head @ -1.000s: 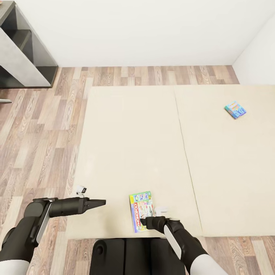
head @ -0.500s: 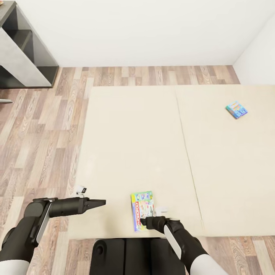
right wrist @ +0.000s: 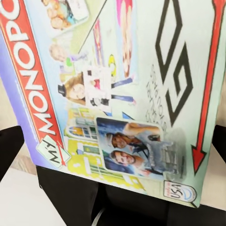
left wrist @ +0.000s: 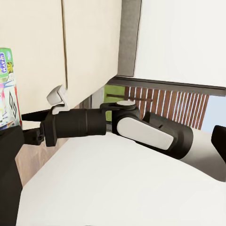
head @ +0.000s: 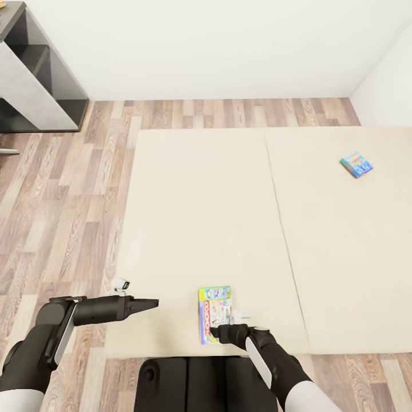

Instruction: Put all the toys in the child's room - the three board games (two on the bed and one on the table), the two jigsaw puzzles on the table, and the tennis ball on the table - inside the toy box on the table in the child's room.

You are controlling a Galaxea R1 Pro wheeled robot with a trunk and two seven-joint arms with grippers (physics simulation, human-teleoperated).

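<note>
Right gripper (head: 216, 332) is touching the Monopoly box (head: 214, 313) on the bed (head: 200, 217), grip unclear; left gripper (head: 150, 302) is hovering, fingers wide open; second game (head: 356, 163) is lying far off.

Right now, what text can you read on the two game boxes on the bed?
"MY MONOPOLY", cut off at the picture's edge: near box, lid.
"USA", small round badge: same lid.
Other print there: too blurred.
Far box: too small to read.

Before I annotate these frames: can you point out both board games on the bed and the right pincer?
Monopoly box (head: 214, 306), head view, middle of its lid.
Blue game box (head: 356, 164), head view, centre of its top.
Right pincer (head: 215, 331), head view, between its fingertips at the Monopoly box's near edge.
</note>
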